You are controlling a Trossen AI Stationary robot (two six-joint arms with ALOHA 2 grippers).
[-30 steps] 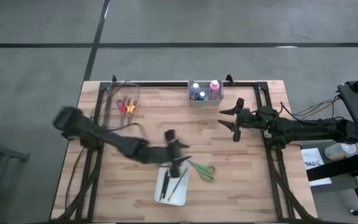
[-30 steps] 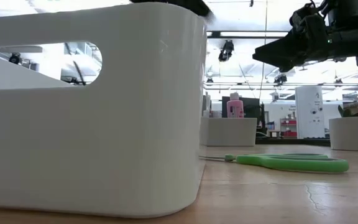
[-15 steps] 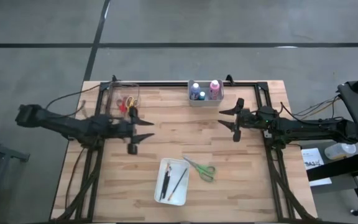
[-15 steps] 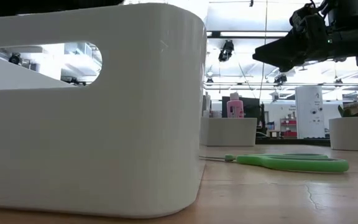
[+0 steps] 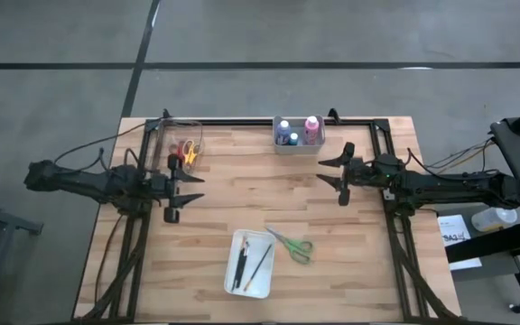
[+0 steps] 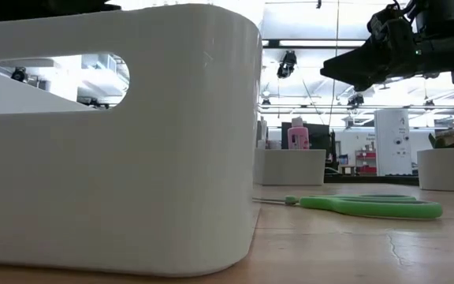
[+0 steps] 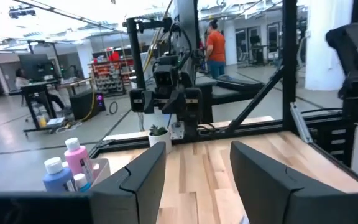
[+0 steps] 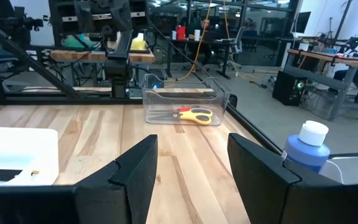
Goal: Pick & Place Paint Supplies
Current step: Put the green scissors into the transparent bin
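Wooden counter (image 5: 350, 262): green scissors (image 5: 292, 245) lie unsorted beside the white tray (image 5: 242, 285); left gripper (image 5: 181, 187) and right gripper (image 5: 335, 175) hover apart, empty, jaws parted, likely awaiting them.

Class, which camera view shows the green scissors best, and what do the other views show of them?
The high view: the green scissors show whole, lying on the table beside the white tray. The low view shows them only edge-on, flat on the wood. Neither wrist view shows them.
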